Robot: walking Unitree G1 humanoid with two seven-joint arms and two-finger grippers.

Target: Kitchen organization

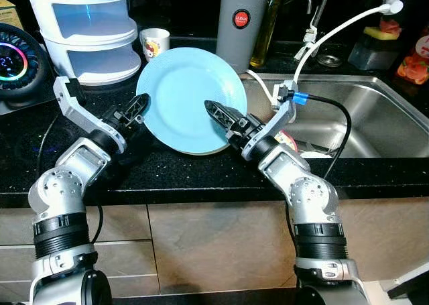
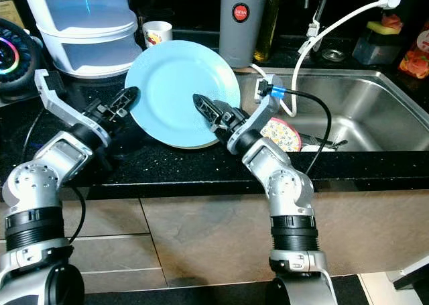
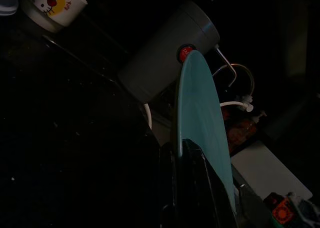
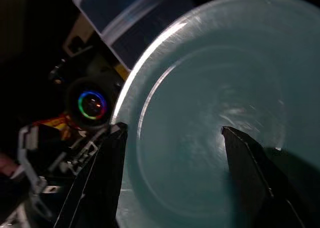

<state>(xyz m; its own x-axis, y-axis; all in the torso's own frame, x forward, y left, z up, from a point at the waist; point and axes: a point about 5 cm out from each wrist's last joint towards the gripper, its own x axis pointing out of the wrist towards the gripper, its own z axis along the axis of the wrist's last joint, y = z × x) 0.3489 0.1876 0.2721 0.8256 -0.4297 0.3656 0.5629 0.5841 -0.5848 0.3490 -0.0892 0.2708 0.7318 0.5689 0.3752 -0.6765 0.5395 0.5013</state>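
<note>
**Ana:** Plate first, from the left eye view. Where is it?

**Ben:** The light blue plate (image 1: 188,97) stands tilted on its edge over the black desk (image 1: 201,174), just left of the steel sink (image 1: 348,117). The left claw (image 1: 137,107) is closed on the plate's left rim. The right claw (image 1: 218,114) lies in front of the plate's face, with its arm bent up from below.

**Ana:** And the right eye view?

**Ben:** Same scene. Both silver forearms rise from the desk edge and point inward to the plate. Behind stand a grey canister (image 2: 240,20) and a white tiered container (image 2: 84,30).

**Ana:** Left wrist view?

**Ben:** It is dark. The plate is seen edge-on, and its rim goes down between the black fingers (image 3: 200,188), so this claw pinches it.

**Ana:** Right wrist view?

**Ben:** The two fingers (image 4: 100,173) stand wide apart before the plate's face, and nothing is between them.

**Ana:** How will the plate handle?

**Ben:** I judge it stiff, smooth and breakable, probably slippery at the glaze. The rim is the only good place to hold. One pinch lets it swing, so a second hold on the opposite rim seems safer.
</note>
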